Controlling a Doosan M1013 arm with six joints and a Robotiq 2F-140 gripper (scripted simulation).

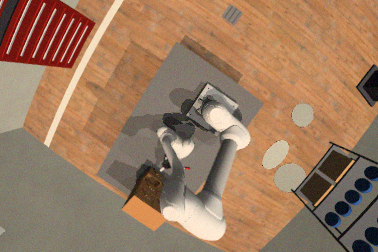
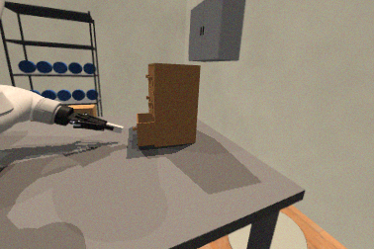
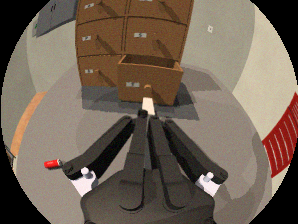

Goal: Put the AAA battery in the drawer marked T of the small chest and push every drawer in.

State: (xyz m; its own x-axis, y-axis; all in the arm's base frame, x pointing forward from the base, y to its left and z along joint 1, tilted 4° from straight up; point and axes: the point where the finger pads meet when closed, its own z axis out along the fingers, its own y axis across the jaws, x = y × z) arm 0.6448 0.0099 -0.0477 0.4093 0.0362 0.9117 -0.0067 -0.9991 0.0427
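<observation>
The small wooden chest (image 2: 170, 104) stands on the grey table, with two columns of drawers; it also shows in the wrist view (image 3: 133, 30) and from above (image 1: 150, 185). Its bottom right drawer (image 3: 149, 76) is pulled partly out and looks empty. I cannot read the drawer marks. My gripper (image 3: 146, 105) is shut with nothing between the fingers. Its tips (image 2: 116, 127) point at the open drawer's front, a little short of it. A small red cylinder (image 3: 51, 163), seemingly the AAA battery, lies on the table to the gripper's left, apart from the fingers (image 1: 188, 167).
An orange box (image 1: 142, 213) sits off to the left of the chest, past the table edge. A grey cabinet (image 2: 218, 24) hangs on the wall above the chest. A shelf rack with blue items (image 2: 49, 67) stands behind the arm. The table's edge (image 2: 257, 206) is near the front right.
</observation>
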